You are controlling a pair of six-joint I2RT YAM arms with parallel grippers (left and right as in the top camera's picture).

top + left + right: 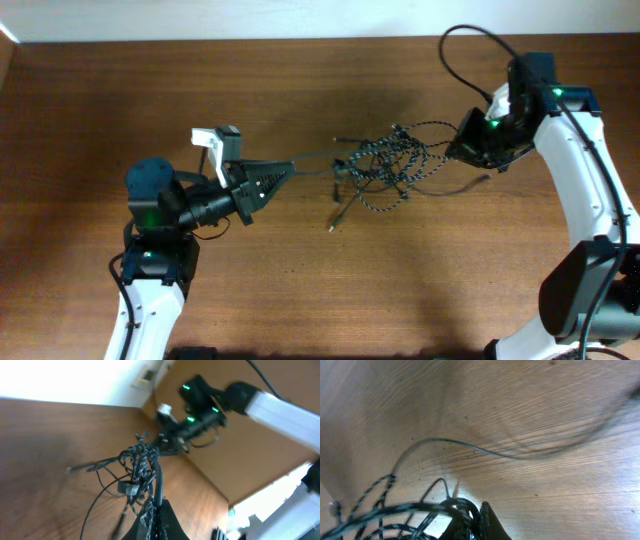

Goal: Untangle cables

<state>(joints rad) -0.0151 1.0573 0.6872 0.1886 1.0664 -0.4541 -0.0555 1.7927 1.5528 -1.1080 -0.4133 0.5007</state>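
Cable tangle (390, 165) sits mid-table (200, 80), strung between both arms, with loose ends dangling above the wood. Left gripper (287, 176) is pinched closed on a dark strand (315, 156) that runs taut from the tangle's left side. Right gripper (458, 148) is closed on the tangle's right edge; braided loops bunch against its fingers (487, 522)

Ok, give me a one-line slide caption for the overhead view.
Left hand and right hand hold opposite sides of a cable tangle over a wooden table.
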